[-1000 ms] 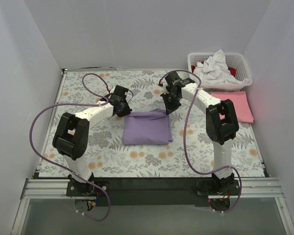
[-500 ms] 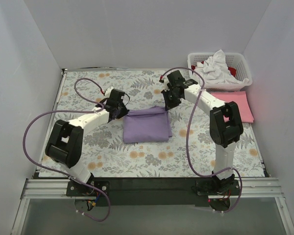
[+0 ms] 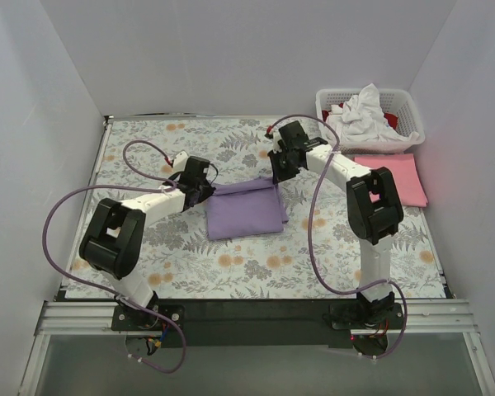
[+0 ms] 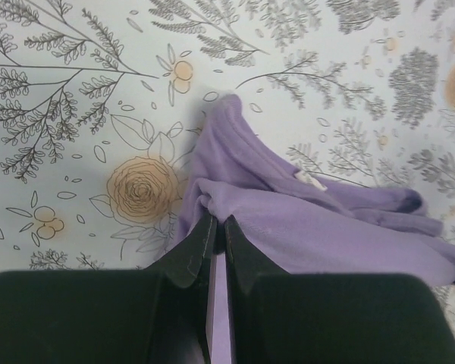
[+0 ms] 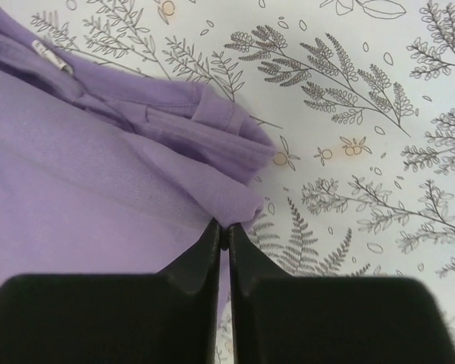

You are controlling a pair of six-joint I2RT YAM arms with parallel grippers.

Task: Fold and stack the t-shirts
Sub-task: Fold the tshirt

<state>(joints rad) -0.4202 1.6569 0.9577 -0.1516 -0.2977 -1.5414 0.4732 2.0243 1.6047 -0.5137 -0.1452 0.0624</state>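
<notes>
Left wrist view shows the left hand (image 4: 214, 227) pinching the purple t-shirt (image 4: 326, 235); the right hand (image 5: 224, 231) clamps another corner; its small white label (image 4: 309, 178) is too small to read

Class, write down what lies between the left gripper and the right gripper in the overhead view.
The folded lavender t-shirt spans that stretch in the top view. The left gripper and right gripper each pinch one of its far corners.

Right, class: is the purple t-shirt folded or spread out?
Folded: the purple t-shirt forms a compact layered rectangle, far corners pinched by the left gripper and right gripper.
</notes>
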